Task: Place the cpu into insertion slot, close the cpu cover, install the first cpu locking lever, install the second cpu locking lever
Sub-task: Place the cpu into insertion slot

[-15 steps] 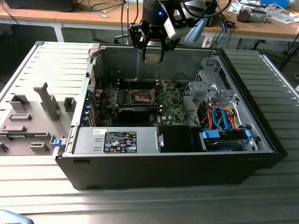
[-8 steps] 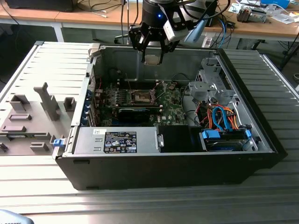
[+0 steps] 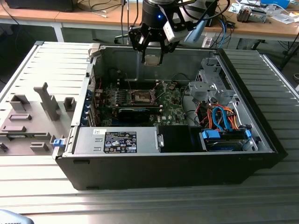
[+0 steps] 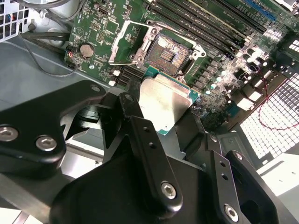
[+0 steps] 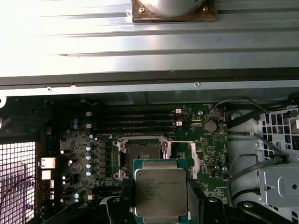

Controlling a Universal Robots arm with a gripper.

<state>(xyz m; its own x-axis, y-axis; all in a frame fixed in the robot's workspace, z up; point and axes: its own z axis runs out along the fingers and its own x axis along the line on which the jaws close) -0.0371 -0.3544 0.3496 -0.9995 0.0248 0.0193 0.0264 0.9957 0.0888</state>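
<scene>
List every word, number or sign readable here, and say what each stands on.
None can be read; print shows in three places:
Black-and-white sticker on the grey metal box: lines of print, too small to read.
Top of the cpu: engraved lines, too faint to read.
Green motherboard: tiny white markings, unreadable.

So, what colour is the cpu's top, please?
The cpu top is dull silver-grey; clearest in the first wrist view.

Cpu (image 4: 166, 100) partly behind jaws
</scene>
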